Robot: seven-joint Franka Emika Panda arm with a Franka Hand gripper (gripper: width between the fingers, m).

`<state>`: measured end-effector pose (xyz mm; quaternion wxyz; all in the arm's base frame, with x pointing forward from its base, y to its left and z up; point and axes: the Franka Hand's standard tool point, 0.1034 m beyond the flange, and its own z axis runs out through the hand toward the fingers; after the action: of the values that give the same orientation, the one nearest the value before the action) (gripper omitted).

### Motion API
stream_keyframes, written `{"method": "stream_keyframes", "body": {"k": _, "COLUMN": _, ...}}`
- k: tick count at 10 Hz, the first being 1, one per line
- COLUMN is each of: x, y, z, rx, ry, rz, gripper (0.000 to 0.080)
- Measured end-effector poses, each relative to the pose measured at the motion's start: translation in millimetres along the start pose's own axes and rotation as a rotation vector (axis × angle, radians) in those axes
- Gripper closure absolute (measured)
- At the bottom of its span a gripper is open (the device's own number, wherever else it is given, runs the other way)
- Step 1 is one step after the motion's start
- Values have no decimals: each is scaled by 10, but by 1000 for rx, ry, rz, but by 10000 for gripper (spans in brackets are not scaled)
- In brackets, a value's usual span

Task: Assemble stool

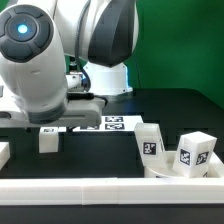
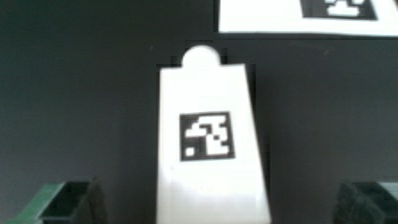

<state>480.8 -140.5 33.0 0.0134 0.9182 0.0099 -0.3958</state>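
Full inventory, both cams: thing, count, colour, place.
small white plastic block leg: 1, white, on table below the arm; probably the tagged one in the wrist view
white tagged plastic pieces: 2, white, exterior view's right, by the rail corner
cut-off white piece: 1, white, exterior view's left edge
marker board: 1, white, behind the leg
long white border rail: 1, white, front edge
black table: 1, black
robot arm: 1, white and grey
tool: 1, dark, open, straddling the leg without touching it
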Motion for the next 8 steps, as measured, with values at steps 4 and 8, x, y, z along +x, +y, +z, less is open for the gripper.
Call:
{"method": "stream_keyframes", "body": {"k": 4, "x": 50, "y": -19, "z": 254, "rx": -1, "ry": -39, "rz": 49, "gripper": 151}}
{"method": "stream_keyframes", "body": {"k": 8, "x": 82, "y": -7, "z": 323, "rx": -6, "ry": -16, "rz": 14, "gripper": 151}}
